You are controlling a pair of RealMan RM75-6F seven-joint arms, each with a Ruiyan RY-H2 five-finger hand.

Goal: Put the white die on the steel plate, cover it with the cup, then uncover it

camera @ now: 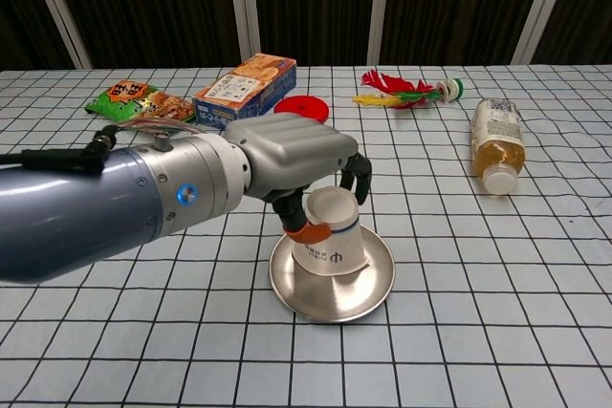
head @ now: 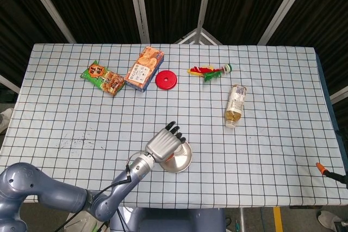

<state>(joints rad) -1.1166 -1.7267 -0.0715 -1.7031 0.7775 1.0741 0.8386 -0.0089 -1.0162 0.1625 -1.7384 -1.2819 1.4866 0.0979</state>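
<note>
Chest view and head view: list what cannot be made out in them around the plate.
- White die: seen in neither view; the upside-down cup would cover it.
- Cup in the head view: hidden under the left hand.
- Steel plate: its left part in the head view lies under the hand.
- Cup's print: too small to read in the chest view.
- Right hand: only partly in the head view, at the right edge.

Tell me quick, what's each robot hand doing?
Left robot hand: holding the upside-down cup on the steel plate.
Right robot hand: still, partly in view at the head view's right edge.
</note>
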